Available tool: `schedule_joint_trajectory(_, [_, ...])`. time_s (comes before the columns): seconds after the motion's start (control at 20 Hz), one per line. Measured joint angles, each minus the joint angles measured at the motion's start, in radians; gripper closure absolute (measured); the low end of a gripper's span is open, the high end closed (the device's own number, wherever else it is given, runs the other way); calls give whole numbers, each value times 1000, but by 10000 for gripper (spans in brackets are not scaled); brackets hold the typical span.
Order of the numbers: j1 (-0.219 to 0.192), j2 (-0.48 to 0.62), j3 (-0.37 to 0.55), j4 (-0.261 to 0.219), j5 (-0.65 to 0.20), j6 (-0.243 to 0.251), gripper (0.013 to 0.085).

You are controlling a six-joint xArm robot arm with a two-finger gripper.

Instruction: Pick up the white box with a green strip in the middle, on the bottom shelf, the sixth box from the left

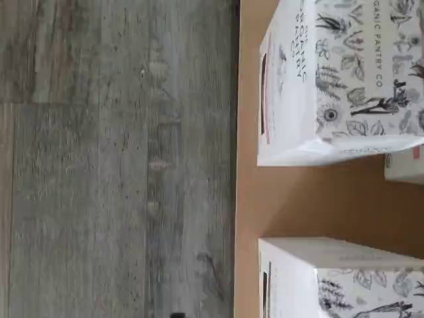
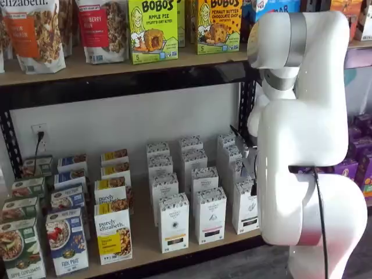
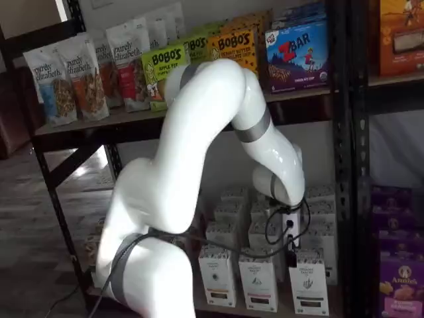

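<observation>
White box with green strip (image 2: 246,204), bottom shelf (image 2: 145,247): light, stiff carton with smooth sides; best pinched across its narrow flanks. Gripper (image 3: 290,228) jaws spread wide, empty.

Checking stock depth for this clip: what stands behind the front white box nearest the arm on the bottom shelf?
In a shelf view, more white boxes of the same kind stand in a row behind the front box on the bottom shelf. The arm covers the row's right side, so anything beyond it is hidden.

Visible among the white boxes in both shelf views: the black-fingered gripper. Cropped in the wrist view: two white botanical-print boxes (image 1: 338,79); upper one's strip pinkish-red.
</observation>
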Motion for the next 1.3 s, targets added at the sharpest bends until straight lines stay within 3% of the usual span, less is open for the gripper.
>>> schedule_joint_trajectory(0.15, [8,25,-45,-31,24,37,130])
schedule_joint_trajectory(0.55, [22,91,-149,-47,53,69,130])
schedule_joint_trajectory(0.9, [18,174,-248,-145,72,149,130])
schedule_joint_trajectory(1.3, [11,278,-362,-202,76,191,130])
